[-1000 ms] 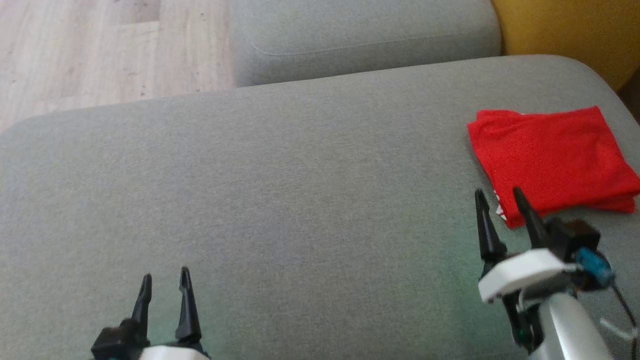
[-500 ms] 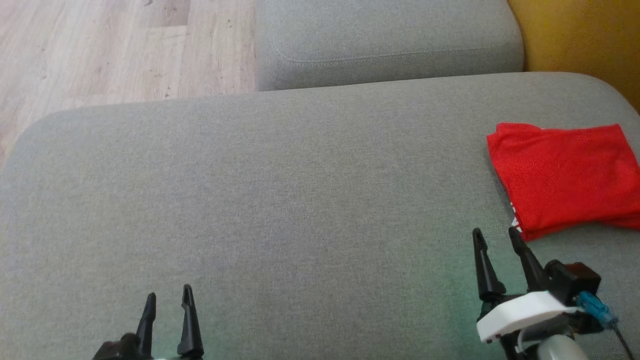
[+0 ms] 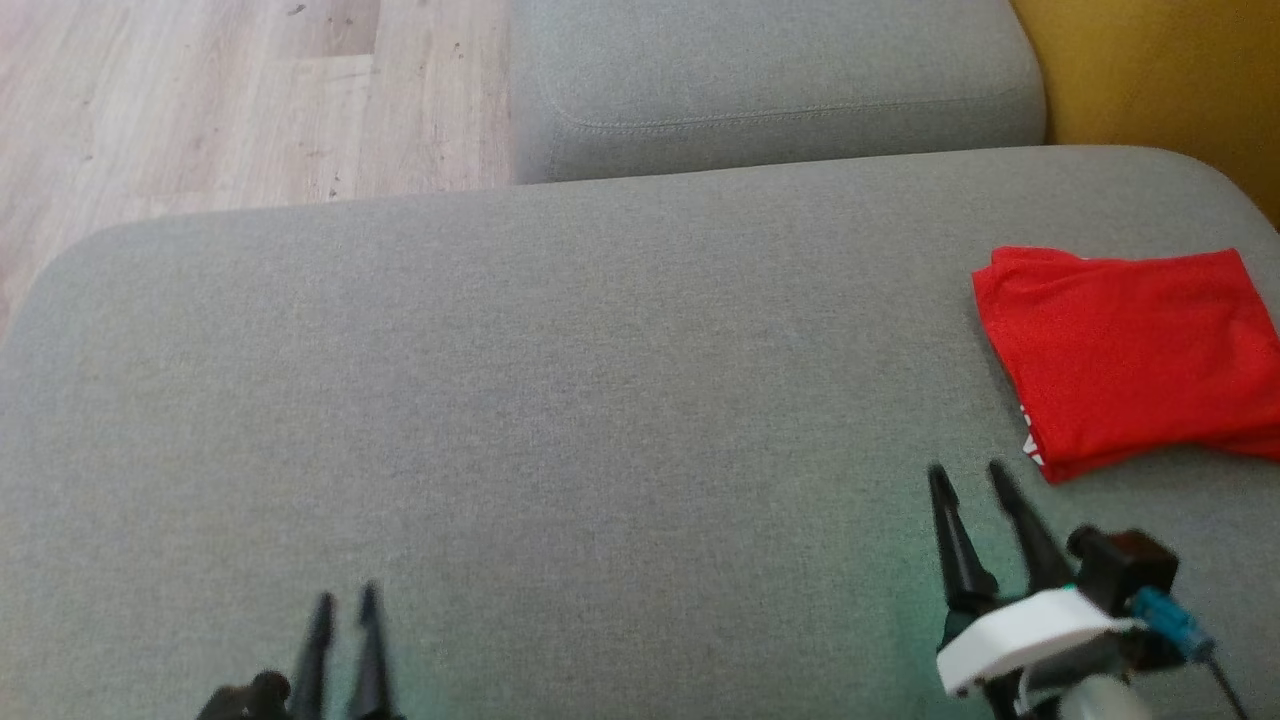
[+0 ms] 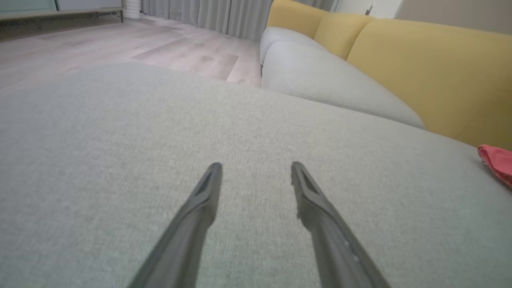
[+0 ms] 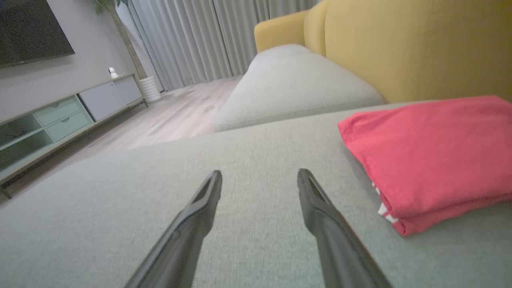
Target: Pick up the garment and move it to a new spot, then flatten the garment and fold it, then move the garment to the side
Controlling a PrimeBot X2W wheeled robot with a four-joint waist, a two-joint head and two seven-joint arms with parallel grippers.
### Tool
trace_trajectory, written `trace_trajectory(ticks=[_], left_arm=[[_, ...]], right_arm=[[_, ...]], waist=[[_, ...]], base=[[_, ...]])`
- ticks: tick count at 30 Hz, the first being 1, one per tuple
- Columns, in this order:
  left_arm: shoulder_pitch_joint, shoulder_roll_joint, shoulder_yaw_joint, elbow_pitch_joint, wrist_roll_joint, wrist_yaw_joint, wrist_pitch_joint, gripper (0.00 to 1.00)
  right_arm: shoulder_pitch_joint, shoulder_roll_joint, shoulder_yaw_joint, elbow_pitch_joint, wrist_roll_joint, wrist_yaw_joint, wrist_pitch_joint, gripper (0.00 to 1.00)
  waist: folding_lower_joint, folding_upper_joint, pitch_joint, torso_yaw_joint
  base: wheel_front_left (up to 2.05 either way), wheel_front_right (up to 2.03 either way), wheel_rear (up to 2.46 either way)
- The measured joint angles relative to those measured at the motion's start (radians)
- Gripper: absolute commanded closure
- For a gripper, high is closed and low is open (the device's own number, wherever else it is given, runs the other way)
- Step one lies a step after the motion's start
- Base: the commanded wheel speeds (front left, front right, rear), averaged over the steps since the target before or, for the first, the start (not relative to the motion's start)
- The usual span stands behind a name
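A wide grey sofa cushion (image 3: 560, 400) carries the garment (image 3: 1130, 360), which lies folded into a red rectangle at the cushion's right edge, toward its far right corner, with a bit of white print showing at the near fold. The right hand (image 3: 965, 470) hovers over the cushion just short of the garment's near left corner, not touching it, fingers apart and holding nothing. The left hand (image 3: 346, 594) sits by the near edge, well to the left, fingers likewise apart and empty. Beyond the far edge is a second grey cushion (image 3: 770, 80), a yellow backrest (image 3: 1150, 70) and pale wood floor (image 3: 200, 100). Grey curtains (image 5: 192, 40), a low cabinet (image 5: 60, 116) and a dark wall screen (image 5: 28, 28) stand across the room.
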Motion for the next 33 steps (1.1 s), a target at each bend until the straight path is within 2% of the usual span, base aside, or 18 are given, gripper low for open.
trace_trajectory(ticks=[6,33], left_arm=[[0.025,-0.006,0.000,0.070,-0.009,-0.001,0.003,1.00],[-0.008,-0.022,0.052,0.061,-0.269,-0.042,0.076,1.00]], right_arm=[[0.042,0.001,0.000,0.075,0.010,0.000,0.003,1.00],[0.035,0.000,-0.033,0.063,0.328,0.000,0.046,1.00]], waist=[[0.0001,0.0000,0.001,0.000],[0.0001,0.0000,0.007,0.003]], base=[[0.00,0.00,0.00],[0.00,0.00,0.00]])
